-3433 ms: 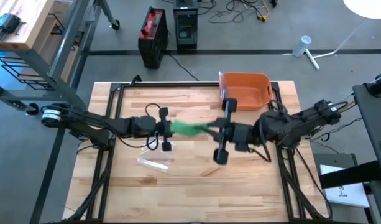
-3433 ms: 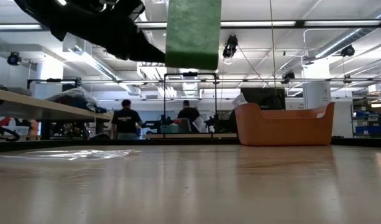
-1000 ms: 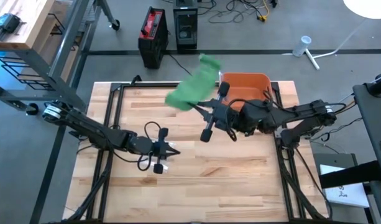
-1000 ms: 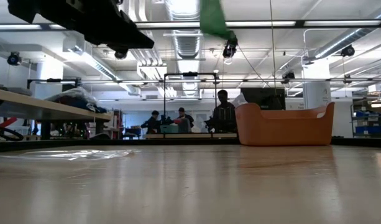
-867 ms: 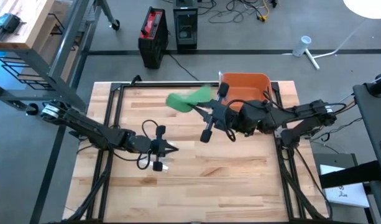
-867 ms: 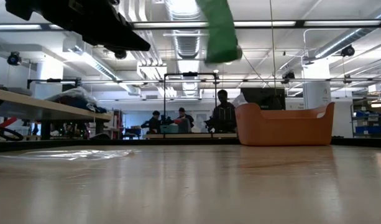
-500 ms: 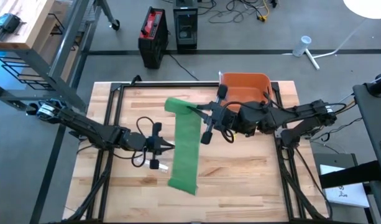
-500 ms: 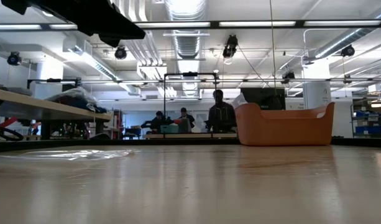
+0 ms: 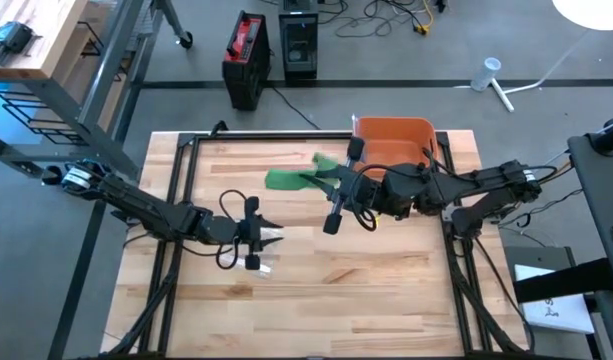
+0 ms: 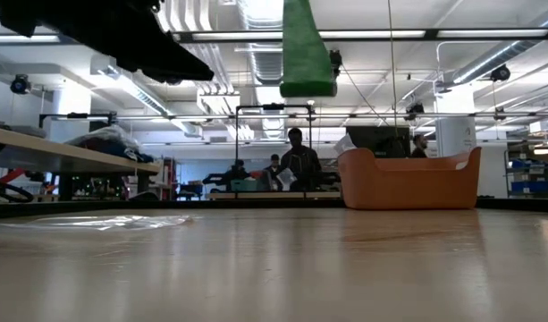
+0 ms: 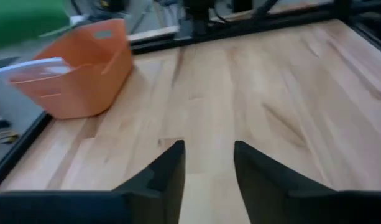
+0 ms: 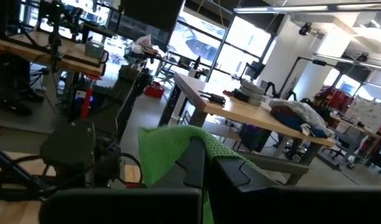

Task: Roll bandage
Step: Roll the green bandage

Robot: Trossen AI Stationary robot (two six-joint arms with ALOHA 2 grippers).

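The green bandage is high above the table's far middle, and my right gripper is shut on it. In the low view it shows as a green strip well clear of the tabletop. In the right wrist view the green cloth lies bunched over the fingers. My left gripper hovers over the table's middle left, open, with nothing between its fingers. My right gripper pinches the bandage between its two fingers, with cloth bunched over them; which part it has is hidden by the cloth and the fingers. The fingers lie about level, pointing toward the table's left. The bandage hangs slack, lifted clear of the table.
An orange bin stands at the table's far edge, right of the middle. A clear plastic wrapper lies on the wood just below my left gripper. Bare wood stretches across the near half.
The loose bandage has been swinging from my right gripper: a second ago it flew up toward the far edge, then spread out long and left the low view's top, and now it hangs short again beside the gripper.
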